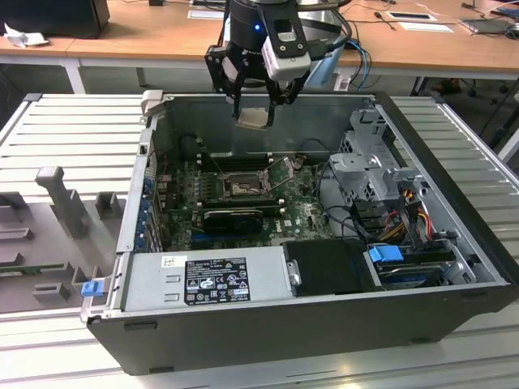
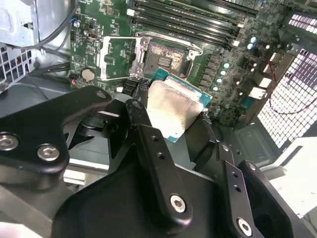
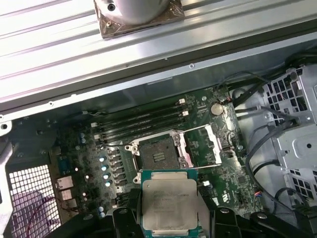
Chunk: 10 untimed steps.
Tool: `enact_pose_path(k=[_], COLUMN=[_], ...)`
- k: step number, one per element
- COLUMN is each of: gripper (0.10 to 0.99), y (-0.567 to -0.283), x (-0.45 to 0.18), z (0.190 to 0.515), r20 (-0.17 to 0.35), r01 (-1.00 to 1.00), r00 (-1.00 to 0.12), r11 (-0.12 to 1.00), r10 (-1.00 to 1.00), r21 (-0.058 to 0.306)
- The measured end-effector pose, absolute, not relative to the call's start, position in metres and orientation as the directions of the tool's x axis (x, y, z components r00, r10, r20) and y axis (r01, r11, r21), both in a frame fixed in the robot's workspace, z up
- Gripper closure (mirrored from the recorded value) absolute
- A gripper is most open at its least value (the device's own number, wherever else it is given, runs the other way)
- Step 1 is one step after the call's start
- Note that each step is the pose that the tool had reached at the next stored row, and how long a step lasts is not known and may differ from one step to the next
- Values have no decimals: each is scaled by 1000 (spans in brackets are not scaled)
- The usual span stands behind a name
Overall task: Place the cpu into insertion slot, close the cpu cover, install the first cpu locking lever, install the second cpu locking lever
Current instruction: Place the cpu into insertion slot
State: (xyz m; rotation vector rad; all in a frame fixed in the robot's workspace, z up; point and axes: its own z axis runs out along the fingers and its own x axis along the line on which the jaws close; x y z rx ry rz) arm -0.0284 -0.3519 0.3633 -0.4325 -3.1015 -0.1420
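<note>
Gripper (image 2: 174, 114), pinching the cpu (image 2: 173, 104) by its edges, hangs above the open case (image 1: 308, 332) with the chip well apart from the bare insertion slot (image 2: 166, 55), whose cpu cover (image 2: 116, 58) lies flipped open, so by my judgement no step is finished yet.

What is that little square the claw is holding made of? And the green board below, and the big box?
The cpu looks like a pale, dull metal lid, smudged, over a green-edged base. The board seems lacquered green circuit laminate, slightly glossy, dotted with small parts. The case wall looks like matte grey sheet metal, with punched vent holes.
</note>
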Motion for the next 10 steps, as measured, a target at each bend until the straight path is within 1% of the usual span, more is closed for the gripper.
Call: enact_pose_path(k=[10], gripper=[545], y=[-352], x=[-28], z=[363], r20=[19], r01=[371], r00=[-928], r11=[924], r10=[371], r21=[89])
